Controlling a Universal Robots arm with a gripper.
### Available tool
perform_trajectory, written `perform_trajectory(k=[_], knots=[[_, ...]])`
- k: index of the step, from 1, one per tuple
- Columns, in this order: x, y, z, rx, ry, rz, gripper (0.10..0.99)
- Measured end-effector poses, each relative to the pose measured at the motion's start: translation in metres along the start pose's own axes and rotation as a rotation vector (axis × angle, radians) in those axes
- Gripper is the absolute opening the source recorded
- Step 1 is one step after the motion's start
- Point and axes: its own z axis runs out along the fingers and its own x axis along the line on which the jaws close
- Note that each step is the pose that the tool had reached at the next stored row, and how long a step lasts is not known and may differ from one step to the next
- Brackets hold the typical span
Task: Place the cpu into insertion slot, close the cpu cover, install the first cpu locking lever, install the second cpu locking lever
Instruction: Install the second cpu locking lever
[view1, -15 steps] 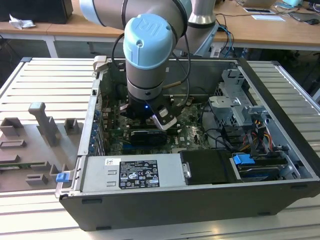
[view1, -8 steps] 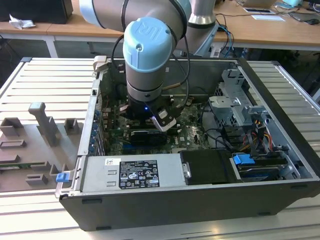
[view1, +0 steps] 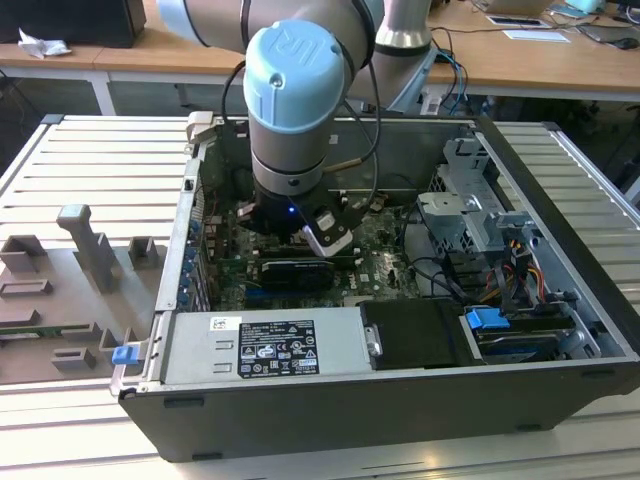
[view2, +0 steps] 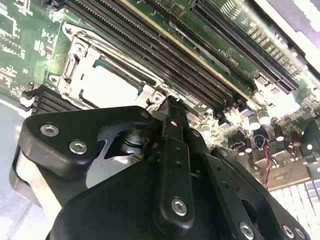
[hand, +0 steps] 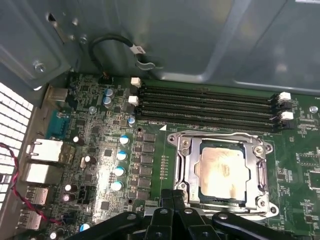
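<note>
Gripper (hand: 172, 200) fingertips pressed together, empty, at the closed cpu cover (hand: 186, 170).
Cpu (hand: 222, 169) seated beneath — exterior view shows the open computer case (view1: 330, 420).

cpu (hand: 223, 171) – pale square, seated flat in insertion slot (hand: 204, 192) | cpu cover (hand: 186, 167) – silver frame, closed over it

Grey arm (view1: 300, 25), light-blue joint caps, black screw-studded claw (view2: 172, 107).
</note>
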Motion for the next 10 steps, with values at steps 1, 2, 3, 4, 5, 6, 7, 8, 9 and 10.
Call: perform_trajectory(k=[1, 2, 3, 4, 5, 6, 7, 8, 9, 10], knots=[[0.0, 0.0002, -0.0006, 0.0, 0.0, 0.0, 0.106], [0.0, 0.0004, -0.0012, 0.0, 0.0, 0.0, 0.106], [0.0, 0.0009, -0.0026, 0.0, 0.0, 0.0, 0.106], [-0.0001, 0.0013, -0.0036, 0.0, -0.0001, 0.0, 0.106], [-0.0001, 0.0014, -0.0041, 0.0, -0.0001, 0.0, 0.106], [-0.0001, 0.0015, -0.0042, 0.0, -0.0002, 0.0, 0.106], [-0.0001, 0.0015, -0.0042, 0.0, -0.0002, 0.0, 0.106], [-0.0001, 0.0015, -0.0042, 0.0, -0.0002, 0.0, 0.106], [-0.0001, 0.0015, -0.0043, 0.0, 0.0, 0.0, 0.106], [-0.0001, 0.0015, -0.0043, 0.0, -0.0001, 0.0, 0.106]])
